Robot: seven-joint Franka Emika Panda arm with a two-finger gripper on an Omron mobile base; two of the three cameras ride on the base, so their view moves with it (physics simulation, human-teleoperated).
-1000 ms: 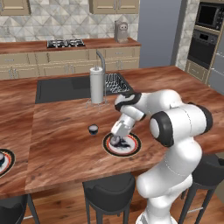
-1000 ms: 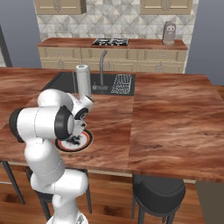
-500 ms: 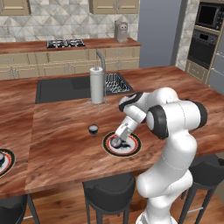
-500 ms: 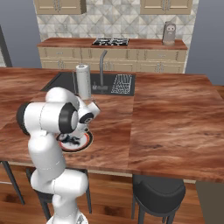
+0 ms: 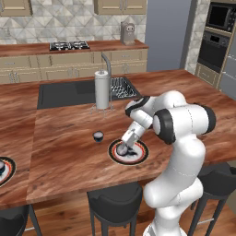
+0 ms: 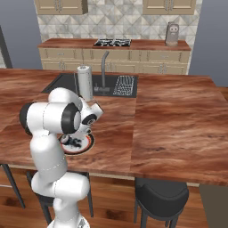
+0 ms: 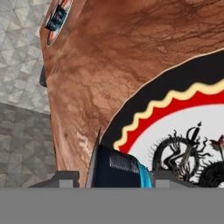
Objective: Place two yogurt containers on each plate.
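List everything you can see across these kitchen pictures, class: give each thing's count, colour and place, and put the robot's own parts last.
Plates: two, black rim, red ring, white centre; one on the island under the gripper, one at the island's far left edge.
Yogurt containers: four made out, dark with pale tops; one on bare wood left of the near plate, one on the near plate at the gripper, two on the far plate.
Paper-towel roll: one, white, upright beside the sink.
Sink: one, dark, set into the island.
Stools: three, black, in front of the island.
Stovetop: one, black, back counter.
Gripper: one, low over the near plate; jaw state unclear.
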